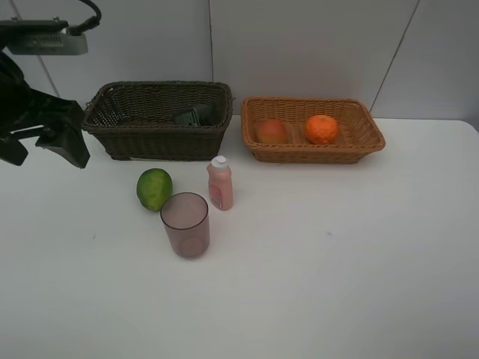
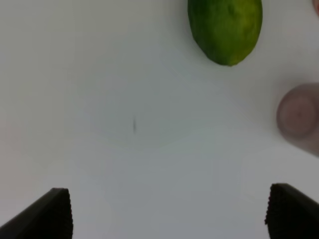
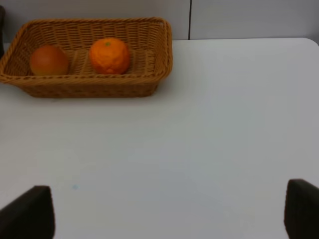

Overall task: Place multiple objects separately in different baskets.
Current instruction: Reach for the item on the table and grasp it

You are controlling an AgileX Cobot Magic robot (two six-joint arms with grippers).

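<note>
A green round fruit (image 1: pixel 154 188) (image 2: pixel 225 27), a pink white-capped bottle (image 1: pixel 220 184) and a translucent mauve cup (image 1: pixel 185 224) (image 2: pixel 299 117) stand close together on the table. The dark brown basket (image 1: pixel 150 142) holds a dark green bottle (image 1: pixel 196 115). In the light tan basket (image 1: pixel 359 142) (image 3: pixel 99 87) lie a peach-like fruit (image 1: pixel 272 131) (image 3: pixel 49 60) and an orange (image 1: pixel 322 129) (image 3: pixel 109 55). My left gripper (image 1: pixel 41 153) (image 2: pixel 174 214) hangs open and empty at the far left, apart from the fruit. My right gripper (image 3: pixel 167 211) is open and empty, well back from the tan basket, and does not show in the exterior view.
Both baskets sit side by side at the back of the white table (image 1: pixel 337 262), against a pale panelled wall. A grey device with a cable (image 1: pixel 45 37) is mounted on the left arm. The table's right edge runs past the tan basket.
</note>
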